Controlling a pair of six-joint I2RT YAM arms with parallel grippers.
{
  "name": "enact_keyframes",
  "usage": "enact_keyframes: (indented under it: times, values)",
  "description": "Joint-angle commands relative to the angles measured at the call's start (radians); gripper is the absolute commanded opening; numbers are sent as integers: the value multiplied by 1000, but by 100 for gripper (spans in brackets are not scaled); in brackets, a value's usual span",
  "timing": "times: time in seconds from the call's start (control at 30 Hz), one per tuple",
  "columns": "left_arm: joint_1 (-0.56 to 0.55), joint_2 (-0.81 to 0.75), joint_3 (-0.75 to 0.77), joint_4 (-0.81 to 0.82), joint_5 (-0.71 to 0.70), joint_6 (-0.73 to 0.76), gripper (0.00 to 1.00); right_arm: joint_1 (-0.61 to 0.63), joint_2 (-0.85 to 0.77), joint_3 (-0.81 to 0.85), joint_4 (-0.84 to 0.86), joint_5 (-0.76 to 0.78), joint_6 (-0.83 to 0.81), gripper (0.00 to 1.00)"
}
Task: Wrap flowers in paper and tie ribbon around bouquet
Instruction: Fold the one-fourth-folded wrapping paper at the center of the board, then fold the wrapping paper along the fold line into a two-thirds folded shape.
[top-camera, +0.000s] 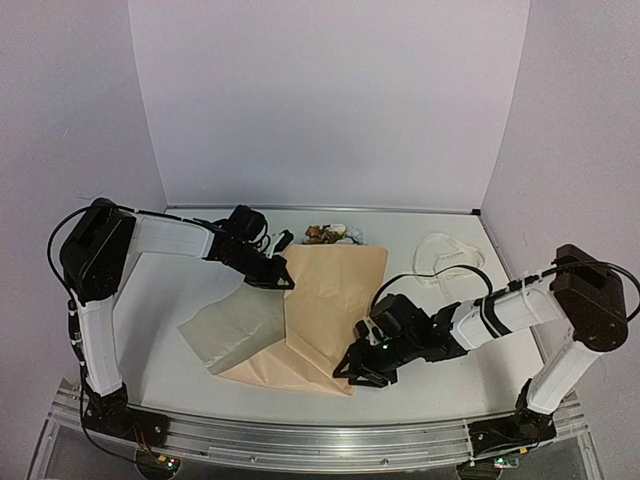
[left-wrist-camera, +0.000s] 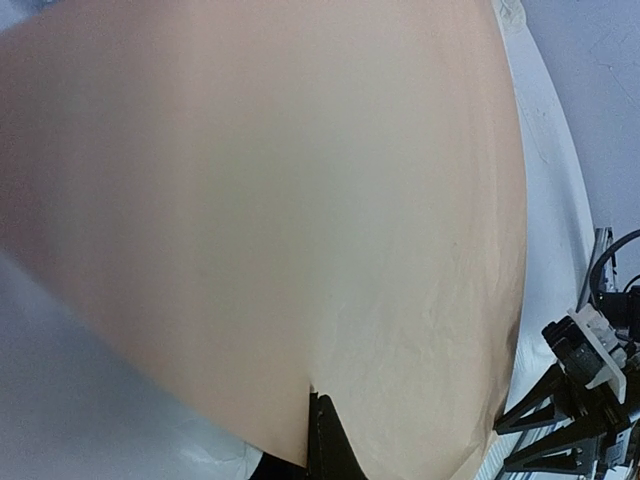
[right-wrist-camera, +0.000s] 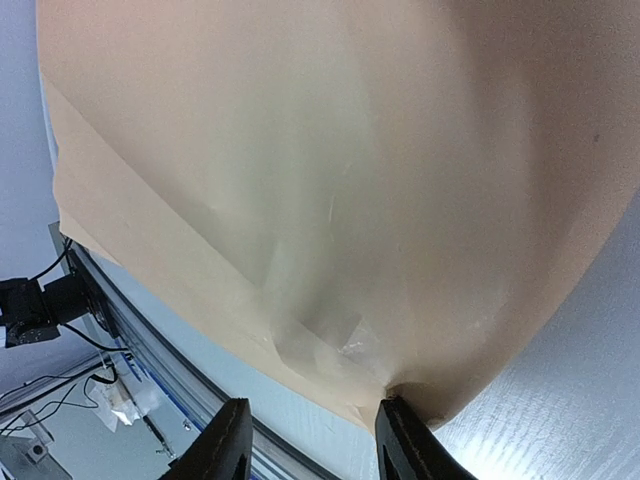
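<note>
1. Worktop (top-camera: 170, 300): white, walled on three sides by pale panels.

2. Kraft paper (top-camera: 335, 300): a large tan sheet lying mid-worktop, folded over itself. Its far edge reaches towards the back wall and its near corner points at the front rail.

3. Grey-green sheet (top-camera: 235, 335): pale, lying to the left of the kraft paper and partly under it. The tan paper shows again along its near edge.

4. Left hand (top-camera: 283, 282): at the left fold of the kraft paper, pressed together and pinching that edge. In its own wrist view the tan sheet fills nearly everything, with one dark finger (left-wrist-camera: 322, 440) at the paper's rim.

5. Right hand (top-camera: 352, 372): low at the paper's near corner, fingers (right-wrist-camera: 222, 445) spread with a gap between them. The paper's corner touches the tip of one and is not clamped.

6. Ribbon (top-camera: 447, 260): a loose cream-white coil on the right of the worktop, well apart from the paper (any lettering is too small to read).

7. Flowers (top-camera: 330, 235): a small cluster of brownish and white heads showing just past the paper's far edge. The stems are hidden.
</note>
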Motion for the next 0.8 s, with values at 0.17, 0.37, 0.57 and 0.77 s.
enact_keyframes:
  times: [0.17,0.37,0.57,0.77]
  values:
    - [5,-56,5,-17,-50,-9,0,28,27,-42,71,22,43,44]
    - [5,-62,-7,-16,-77,-25,0,37,30,-80,75,32,42,44]
    - [2,-139,-37,1,-111,-40,17,37,39,-76,76,32,48,45]
    - [-82,-303,-50,-29,-238,-44,38,37,55,-63,76,23,59,44]
